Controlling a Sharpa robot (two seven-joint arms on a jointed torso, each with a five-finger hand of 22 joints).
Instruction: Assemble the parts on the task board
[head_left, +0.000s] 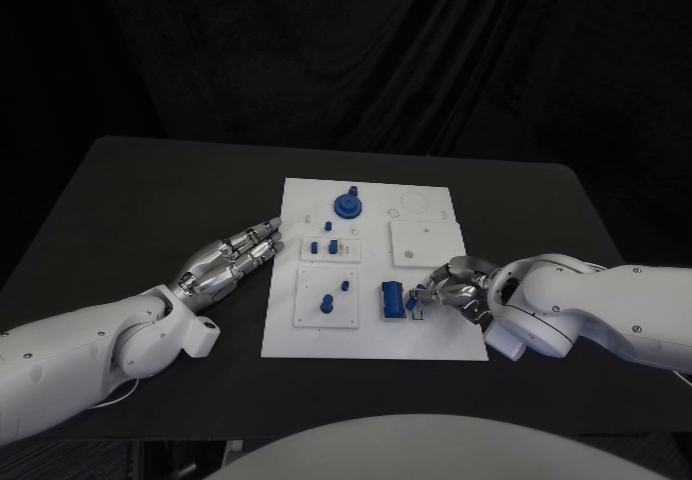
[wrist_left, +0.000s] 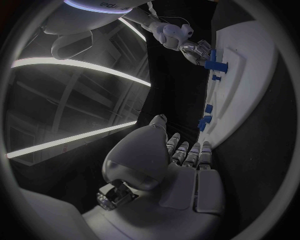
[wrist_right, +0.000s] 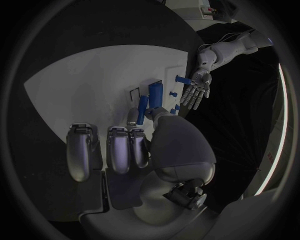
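Right hand (head_left: 450, 292) is seen at the lower right of the board (head_left: 433, 345) in the head view, fingers curled in at the board's edge beside a blue block (head_left: 392, 299). A small blue piece seems to sit at its fingertips, but whether it is pinched cannot be told. In the right wrist view the right hand (wrist_right: 134, 150) has its fingers side by side above the board (wrist_right: 81, 85), with the thumb tip touching or just over a blue bar (wrist_right: 142, 109); a second blue block (wrist_right: 155, 94) lies just beside it.

Left hand (head_left: 231, 260) is seen at the left of centre in the head view, flat and extended, fingers straight and close together, fingertips at the board's left edge. Nothing is held. The same hand (wrist_left: 181, 160) in the left wrist view is stretched out with fingers together, empty.

Board is placed mid-table (head_left: 144, 180), white, somewhat wider than tall in the head view. A round blue part (head_left: 348, 204) stands near its upper middle. Small blue pieces (head_left: 329, 244) lie on a raised plate just below it. Two more blue pieces (head_left: 335, 298) lie on a plate at the lower left of the board. A plain white plate (head_left: 427, 243) is seen at the right of the board, above the right hand.
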